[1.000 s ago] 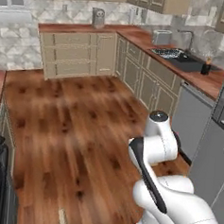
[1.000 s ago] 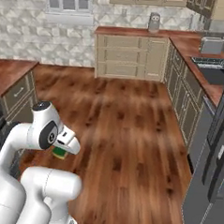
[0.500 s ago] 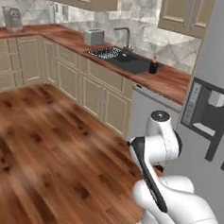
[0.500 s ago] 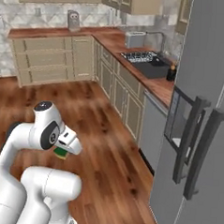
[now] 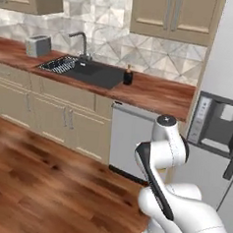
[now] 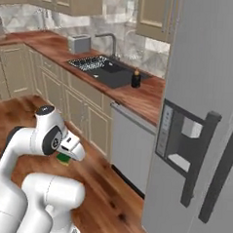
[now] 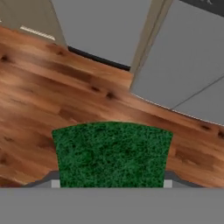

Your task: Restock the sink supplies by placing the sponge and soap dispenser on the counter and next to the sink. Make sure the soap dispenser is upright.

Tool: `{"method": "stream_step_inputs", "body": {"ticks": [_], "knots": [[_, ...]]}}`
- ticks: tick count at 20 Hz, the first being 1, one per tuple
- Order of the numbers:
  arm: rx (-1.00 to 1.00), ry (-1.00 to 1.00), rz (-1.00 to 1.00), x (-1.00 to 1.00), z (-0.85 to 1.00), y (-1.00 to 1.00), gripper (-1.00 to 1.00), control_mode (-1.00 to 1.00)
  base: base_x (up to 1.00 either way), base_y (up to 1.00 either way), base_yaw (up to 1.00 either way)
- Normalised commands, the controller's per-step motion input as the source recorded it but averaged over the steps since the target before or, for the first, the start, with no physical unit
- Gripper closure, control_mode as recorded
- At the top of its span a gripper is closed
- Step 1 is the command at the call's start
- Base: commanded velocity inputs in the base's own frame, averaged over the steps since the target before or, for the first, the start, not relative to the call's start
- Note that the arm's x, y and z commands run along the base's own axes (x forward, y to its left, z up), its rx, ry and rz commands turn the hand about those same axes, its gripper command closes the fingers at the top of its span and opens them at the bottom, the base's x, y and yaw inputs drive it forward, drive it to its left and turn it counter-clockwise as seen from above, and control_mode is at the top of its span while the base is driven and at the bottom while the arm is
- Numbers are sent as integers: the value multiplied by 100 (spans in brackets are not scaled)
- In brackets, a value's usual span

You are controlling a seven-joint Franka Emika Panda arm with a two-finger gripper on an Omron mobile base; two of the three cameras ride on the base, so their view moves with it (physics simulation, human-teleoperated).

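Base has swung round: one second back both base cameras looked down the room at far cabinets; now the sink sits close ahead, refrigerator at right. My gripper is folded in near the body, fingers part-closed on the sponge, its green face filling the hand camera over bare floor. Soap dispenser already stands upright on the counter beside the basin. Judgement: only the sponge remains to be placed.
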Motion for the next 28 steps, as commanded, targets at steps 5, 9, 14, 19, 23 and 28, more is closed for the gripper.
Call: {"method": "stream_step_inputs", "body": {"ticks": [5,9,14,19,23,28], "knots": [[0,0,0,0,0,0,100,100,100,71,-60],[0,0,0,0,0,0,100,100,100,88,-60],[0,0,0,0,0,0,100,100,97,98,-54],[0,0,0,0,0,0,100,100,82,100,-42],[0,0,0,0,0,0,100,100,38,100,-18],[0,0,0,0,0,0,100,100,32,100,-7]]}}
